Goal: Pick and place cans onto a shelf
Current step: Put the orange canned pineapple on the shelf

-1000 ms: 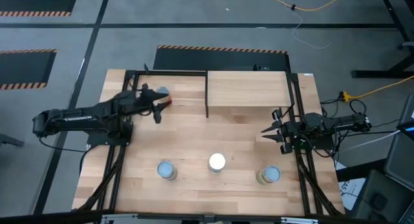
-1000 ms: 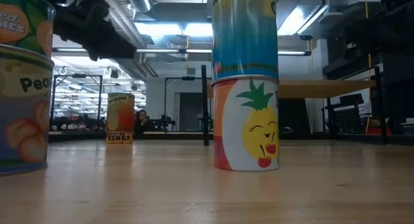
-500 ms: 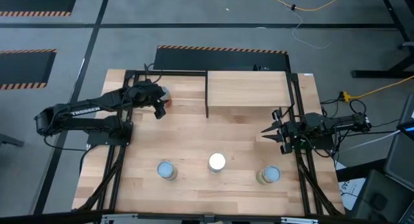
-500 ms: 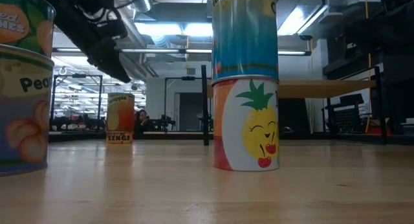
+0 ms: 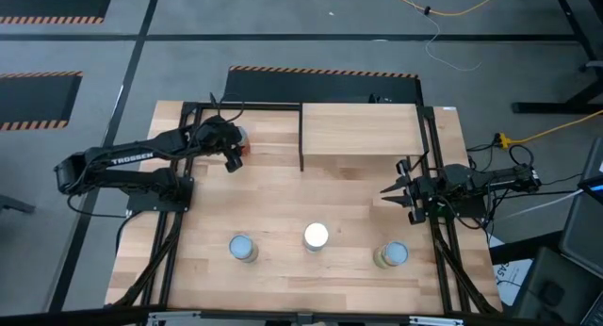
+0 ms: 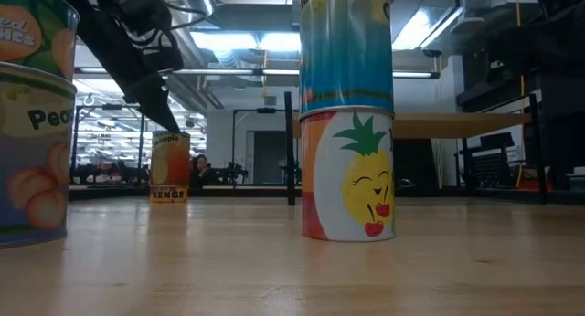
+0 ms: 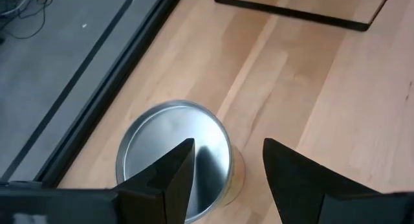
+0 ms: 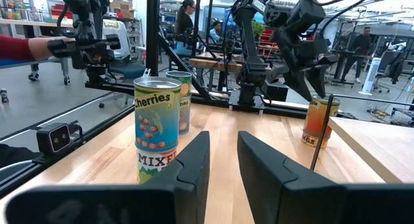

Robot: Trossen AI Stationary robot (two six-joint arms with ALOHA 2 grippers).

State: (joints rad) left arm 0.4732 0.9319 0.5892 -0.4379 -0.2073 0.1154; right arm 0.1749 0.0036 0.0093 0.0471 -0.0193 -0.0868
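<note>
The table (image 5: 283,203) carries everything. Its far right part is covered by the shelf (image 5: 361,130), whose board shows nothing on top, so no can has been placed up there yet, as far as the high view shows.

The left arm reaches toward the far left corner, and the left gripper (image 5: 229,149) hangs directly over the orange can (image 5: 237,142) there, fingers spread and released, nothing held. In the left wrist view the two fingers (image 7: 169,179) straddle only one side of the silver lid (image 7: 174,153): one finger lies over the lid itself instead of outside the rim. That is the main risk. If the arm goes down like this, a fingertip would likely land on the lid, tip the can or push it toward the table's left edge, which is near.

The right arm waits at the right edge, its right gripper (image 5: 400,189) partly closed and empty.

Three stacks stand along the near edge: the left stack (image 5: 242,248), the middle stack (image 5: 316,236) and the right stack (image 5: 391,255). In the low view the pineapple can (image 6: 347,174) bears a blue can (image 6: 345,47) on top. These stacks look easy to topple, so a sideways grab at a lower can could bring the upper one down.

A carried can could also clip the shelf's black post (image 5: 301,136) in passing.
</note>
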